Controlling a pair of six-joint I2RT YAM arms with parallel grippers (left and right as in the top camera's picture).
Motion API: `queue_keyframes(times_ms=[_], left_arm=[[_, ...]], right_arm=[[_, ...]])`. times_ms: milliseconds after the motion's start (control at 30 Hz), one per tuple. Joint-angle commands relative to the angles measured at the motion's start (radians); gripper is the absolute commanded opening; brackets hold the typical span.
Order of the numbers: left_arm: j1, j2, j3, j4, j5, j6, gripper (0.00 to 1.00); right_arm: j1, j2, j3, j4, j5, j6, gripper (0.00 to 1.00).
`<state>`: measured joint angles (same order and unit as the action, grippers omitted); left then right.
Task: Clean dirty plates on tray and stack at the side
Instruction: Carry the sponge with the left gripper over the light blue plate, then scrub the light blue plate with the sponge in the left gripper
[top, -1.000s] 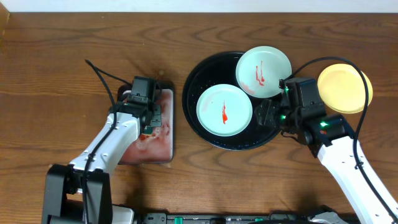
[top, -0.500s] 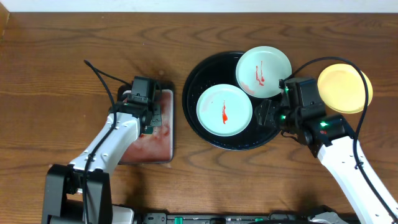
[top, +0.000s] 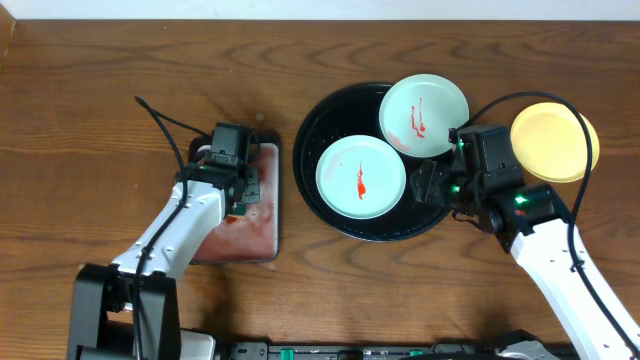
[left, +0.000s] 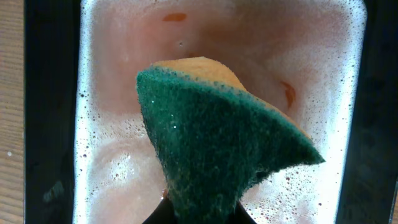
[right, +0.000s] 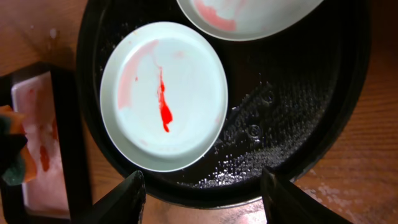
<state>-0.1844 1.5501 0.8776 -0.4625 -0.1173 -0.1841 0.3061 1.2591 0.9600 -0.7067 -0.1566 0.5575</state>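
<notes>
While the black tray (top: 322, 125) lies just ahead of the spread right gripper (right: 202, 196), the left gripper (top: 243, 192) pinches a green-faced sponge (left: 217, 149).
Below it sits the soapy rinse tray (left: 53, 124). One smeared mint plate (right: 163, 102) lies ahead-left of the right gripper, the nearer arm; another mint plate (right: 249, 15) beyond; the yellow plate (top: 553, 141) right, off-tray. No readable writing.

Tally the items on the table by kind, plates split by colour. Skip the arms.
Mint-white plates, red-smeared: 2
Yellow plate: 1
Round black tray: 1
Rectangular tray with pinkish suds: 1
Sponge, green and orange: 1
Total: 6
</notes>
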Motion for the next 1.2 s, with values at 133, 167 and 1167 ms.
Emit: queue_keyframes(times_ms=[133, 167, 1167], left_arm=[[-0.008, -0.068, 0.043, 0.028, 0.094, -0.017, 0.07], [-0.019, -0.091, 0.044, 0.054, 0.123, -0.018, 0.07], [-0.441, 0.219, 0.090, 0.645, 0.267, -0.320, 0.07]], right_arm=[[-0.013, 0.006, 0.008, -0.033, 0.080, -0.021, 0.60], [-0.013, 0.013, 0.008, -0.035, 0.082, -0.022, 0.60], [-0.027, 0.262, 0.008, 0.045, 0.137, -0.012, 0.48]])
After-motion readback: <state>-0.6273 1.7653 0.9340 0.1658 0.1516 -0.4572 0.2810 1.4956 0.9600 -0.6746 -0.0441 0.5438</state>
